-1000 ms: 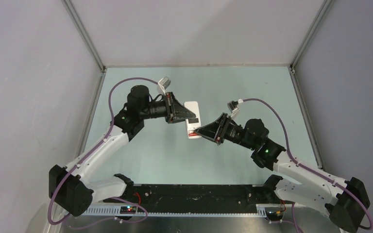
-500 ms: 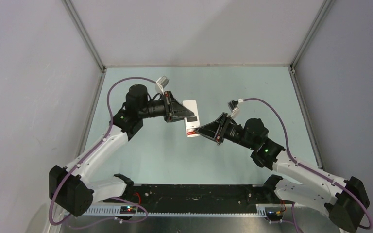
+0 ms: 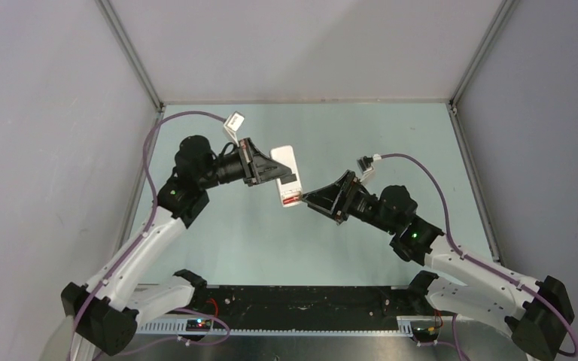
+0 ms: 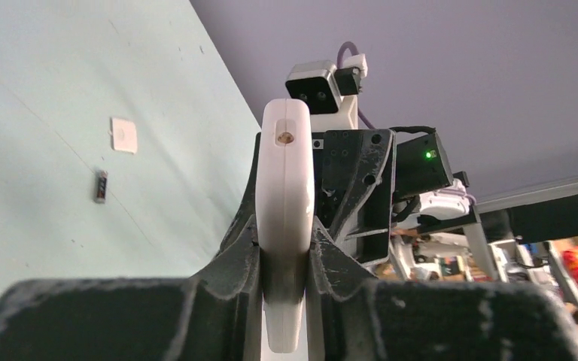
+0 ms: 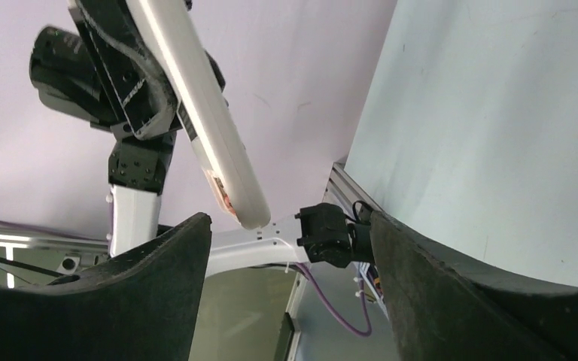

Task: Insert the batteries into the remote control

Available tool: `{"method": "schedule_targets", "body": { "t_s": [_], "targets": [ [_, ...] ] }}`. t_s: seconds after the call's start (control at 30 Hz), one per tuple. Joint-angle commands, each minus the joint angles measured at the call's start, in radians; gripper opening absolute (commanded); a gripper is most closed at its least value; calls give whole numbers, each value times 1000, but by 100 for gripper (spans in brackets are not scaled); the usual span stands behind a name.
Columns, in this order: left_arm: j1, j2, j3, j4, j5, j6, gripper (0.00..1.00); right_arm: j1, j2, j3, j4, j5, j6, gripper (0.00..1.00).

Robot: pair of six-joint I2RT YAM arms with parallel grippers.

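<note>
The remote control [image 3: 287, 178] hangs over the table [image 3: 226, 233], clamped by the left gripper [image 4: 284, 252] from 9 o'clock. The right gripper [image 5: 290, 248], fingers apart and empty, sits at 4 o'clock. Hold the remote level while you seat the battery [image 4: 101, 186] (already in the remote).

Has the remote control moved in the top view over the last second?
Yes. Gripped in the left claw, the remote control has shifted left, toward the far-left corner post and away from the right claw.
</note>
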State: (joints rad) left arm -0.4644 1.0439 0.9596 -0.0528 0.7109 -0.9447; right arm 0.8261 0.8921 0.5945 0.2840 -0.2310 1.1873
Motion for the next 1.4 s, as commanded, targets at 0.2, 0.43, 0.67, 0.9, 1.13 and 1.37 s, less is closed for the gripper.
{"method": "schedule_targets", "body": {
  "t_s": [0.2,0.43,0.67,0.9,1.13,1.37],
  "targets": [
    [-50,-135,-13,43,-201,200,0,46,-15,86,1,203,26,80],
    [-59,-145,-21,59,-217,208,0,89,37,130,26,227,50,74],
    [-60,-155,-18,59,-226,193,0,116,103,146,43,212,71,57],
    [-60,-153,-17,59,-216,187,0,119,119,146,71,217,76,44],
    [-62,-152,-31,59,-212,187,0,117,133,146,79,218,105,47],
    [-62,-152,-32,59,-213,187,0,113,150,146,84,206,128,47]
  ]
}}
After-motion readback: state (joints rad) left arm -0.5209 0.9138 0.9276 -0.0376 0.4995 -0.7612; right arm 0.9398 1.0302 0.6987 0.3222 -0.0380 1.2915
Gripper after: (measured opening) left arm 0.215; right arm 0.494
